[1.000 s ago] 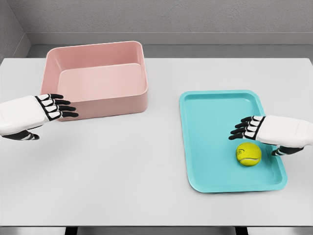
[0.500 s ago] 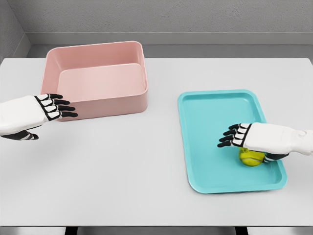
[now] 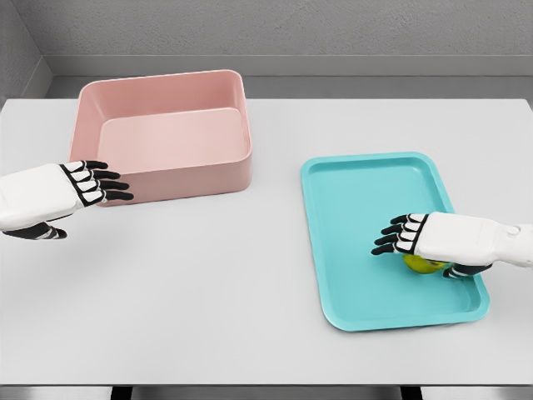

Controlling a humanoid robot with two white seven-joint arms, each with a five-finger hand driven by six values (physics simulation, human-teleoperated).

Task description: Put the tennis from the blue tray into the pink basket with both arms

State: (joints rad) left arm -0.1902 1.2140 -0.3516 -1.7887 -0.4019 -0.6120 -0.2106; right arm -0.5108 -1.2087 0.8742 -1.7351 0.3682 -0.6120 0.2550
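Two hands show, but only the right hand covers the tennis ball (lower right of the blue tray); its fingers stretch leftward, not clasping it. The left hand hovers relaxed beside the pink basket.

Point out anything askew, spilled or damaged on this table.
Nothing is spilled or damaged. The tray sits slightly skewed to the table edge. The ball is mostly hidden under the right robot hand. The basket stands upright beside the left robot hand.
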